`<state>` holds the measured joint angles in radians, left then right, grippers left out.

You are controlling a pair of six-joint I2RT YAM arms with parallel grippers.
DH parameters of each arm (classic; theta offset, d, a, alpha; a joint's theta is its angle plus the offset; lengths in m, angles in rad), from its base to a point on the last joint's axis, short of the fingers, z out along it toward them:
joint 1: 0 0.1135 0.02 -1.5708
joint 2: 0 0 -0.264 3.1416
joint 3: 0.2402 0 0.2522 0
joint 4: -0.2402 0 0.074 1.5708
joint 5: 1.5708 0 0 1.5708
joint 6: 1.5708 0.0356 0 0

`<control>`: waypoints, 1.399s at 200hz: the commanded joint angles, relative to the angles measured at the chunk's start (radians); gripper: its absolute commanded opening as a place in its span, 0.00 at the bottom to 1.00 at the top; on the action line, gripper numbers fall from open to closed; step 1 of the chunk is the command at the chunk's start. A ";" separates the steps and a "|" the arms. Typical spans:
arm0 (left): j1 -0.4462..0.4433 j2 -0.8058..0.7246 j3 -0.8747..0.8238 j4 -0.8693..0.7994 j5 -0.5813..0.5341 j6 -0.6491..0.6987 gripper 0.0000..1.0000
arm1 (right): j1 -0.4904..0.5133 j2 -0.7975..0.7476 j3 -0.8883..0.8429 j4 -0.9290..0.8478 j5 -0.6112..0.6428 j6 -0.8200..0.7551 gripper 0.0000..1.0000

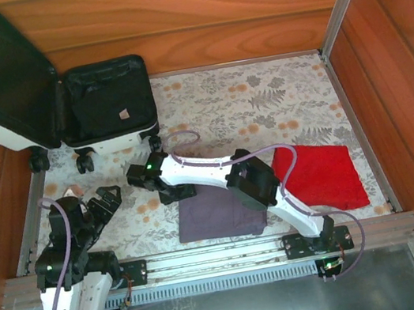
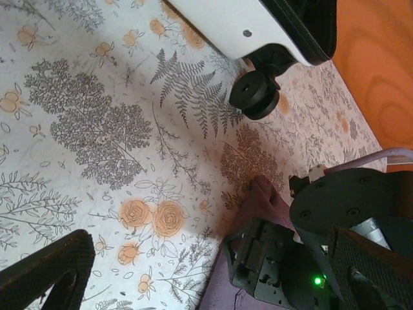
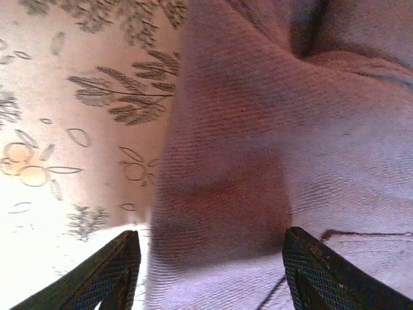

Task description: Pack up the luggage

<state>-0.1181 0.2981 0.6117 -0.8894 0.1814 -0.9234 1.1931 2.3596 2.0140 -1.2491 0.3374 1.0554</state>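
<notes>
The luggage (image 1: 112, 139) sits at the far left corner of the flowery table (image 1: 261, 97), wide open like a book. One half lies flat with its black lining facing up. The other half, the lid (image 1: 9, 77), stands up and leans on the left wall. The end with the black wheels (image 1: 84, 162) points to the near side, toward the arms, so its long way runs from near to far (turned a little). The shell is white with round corners and black trim. A small pale tag (image 1: 126, 114) sits on the lining, but it is too small to read. In the left wrist view the white shell has one tiny dark dot, and a black wheel stands on the table. The left gripper (image 1: 106, 198) hangs near the wheels with its fingers (image 2: 45, 271) spread wide and nothing in them. The right gripper (image 3: 213, 274) is down on the purple cloth (image 1: 218, 216), its fingers (image 3: 110, 271) apart, one on each side of a hump of cloth. A red cloth (image 1: 319, 175) lies off to the right.
</notes>
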 commanded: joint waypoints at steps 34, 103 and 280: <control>-0.005 -0.011 -0.035 -0.062 0.011 -0.062 0.95 | 0.015 0.074 0.048 -0.082 0.060 0.020 0.60; -0.006 0.042 -0.026 -0.100 0.021 -0.063 0.94 | 0.008 0.118 0.029 -0.084 0.063 0.001 0.48; -0.569 0.652 0.101 0.385 0.156 0.240 1.00 | -0.247 -0.496 -0.517 0.463 -0.279 -0.486 0.00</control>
<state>-0.6437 0.8738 0.6418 -0.5690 0.3233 -0.8089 0.9478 1.9076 1.4960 -0.8371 0.1299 0.6395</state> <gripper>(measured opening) 0.999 0.051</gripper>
